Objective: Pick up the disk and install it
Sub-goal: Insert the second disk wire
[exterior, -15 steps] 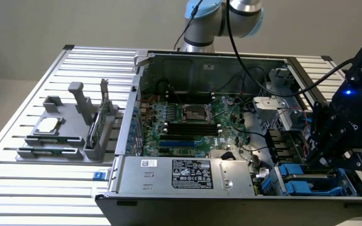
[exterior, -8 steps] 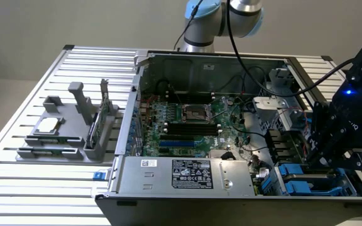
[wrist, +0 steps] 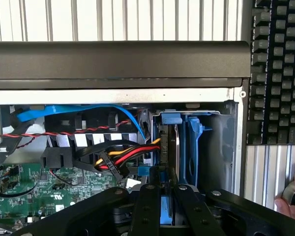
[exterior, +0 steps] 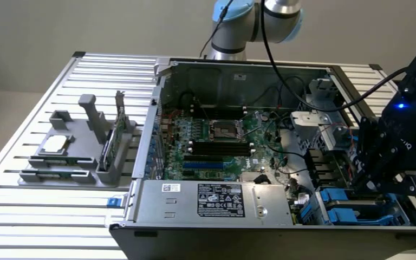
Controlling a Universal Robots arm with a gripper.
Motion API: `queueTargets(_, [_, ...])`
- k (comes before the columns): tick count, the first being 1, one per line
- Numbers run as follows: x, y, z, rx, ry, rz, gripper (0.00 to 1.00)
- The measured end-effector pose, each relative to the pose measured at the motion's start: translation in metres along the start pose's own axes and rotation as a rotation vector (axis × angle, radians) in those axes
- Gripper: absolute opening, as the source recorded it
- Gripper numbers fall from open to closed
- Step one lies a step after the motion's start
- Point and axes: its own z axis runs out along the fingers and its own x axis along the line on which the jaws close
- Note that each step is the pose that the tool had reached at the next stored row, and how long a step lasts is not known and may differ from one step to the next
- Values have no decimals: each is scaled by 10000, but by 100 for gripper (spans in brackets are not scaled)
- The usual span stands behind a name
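The disk (wrist: 170,147) stands on edge in the drive bay at the corner of the open computer case (exterior: 215,208). Its thin metal side shows, with blue carrier rails (wrist: 192,140) beside it and a blue tab on its end. My gripper (wrist: 166,196) reaches down into this bay, and its black fingers (wrist: 148,206) are shut on the disk's blue-framed near end. In the exterior view my gripper (exterior: 376,187) hangs over the bay at the case's right end, above blue carriers (exterior: 338,199), and the disk's metal edge shows between them.
Red, yellow and black power cables (wrist: 123,157) and a blue data cable (wrist: 88,112) run beside the bay. The motherboard (exterior: 215,143) and power supply (exterior: 215,201) fill the case. A grey jig (exterior: 71,157) holds a CPU chip and a green card. A keyboard (wrist: 278,69) and a person's hand (wrist: 291,202) lie outside the case.
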Motion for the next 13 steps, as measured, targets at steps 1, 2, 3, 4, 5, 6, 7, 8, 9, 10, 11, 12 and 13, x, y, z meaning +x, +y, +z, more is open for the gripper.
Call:
queueTargets(1, [1, 0, 0, 8, 0, 0, 16])
queueTargets(2, [3, 0, 0, 15, 5, 0, 16])
queueTargets(3, [4, 2, 5, 21, 15, -1, 16])
queueTargets(4, [5, 5, 4, 26, 12, -2, 16])
queueTargets(5, [5, 11, 1, 33, 10, -2, 16])
queueTargets(6, [4, 15, -1, 39, 10, -1, 16])
queueTargets(7, [5, 21, -2, 47, 18, -1, 16])
queueTargets(8, [5, 23, -2, 50, 26, -1, 16])
queueTargets(9, [4, 26, -2, 55, 37, -1, 16])
queueTargets(10, [3, 27, -2, 58, 42, -2, 16])
queueTargets(11, [0, 27, -1, 62, 48, -2, 16])
queueTargets(12, [-5, 28, 0, 65, 59, -3, 16])
queueTargets(13, [-12, 29, 0, 68, 71, -3, 16])
